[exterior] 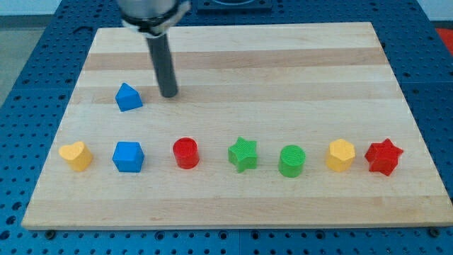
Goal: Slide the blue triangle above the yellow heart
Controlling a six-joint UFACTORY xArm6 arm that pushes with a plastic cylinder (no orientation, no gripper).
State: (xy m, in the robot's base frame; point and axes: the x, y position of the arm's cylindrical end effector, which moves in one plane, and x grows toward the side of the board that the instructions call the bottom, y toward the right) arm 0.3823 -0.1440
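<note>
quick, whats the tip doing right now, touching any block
My tip: no jaws, holding nothing, just right of the blue triangle, apart from it.

the blue triangle (128, 97) lies flat on the counter (283, 71) in the upper left part, its point toward the view's top. the yellow heart (76, 154) lies lower, near the left edge, well apart from it.

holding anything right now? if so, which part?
Nothing held. My tip stands free on the board, just to the view's right of the blue triangle, not touching it.
</note>
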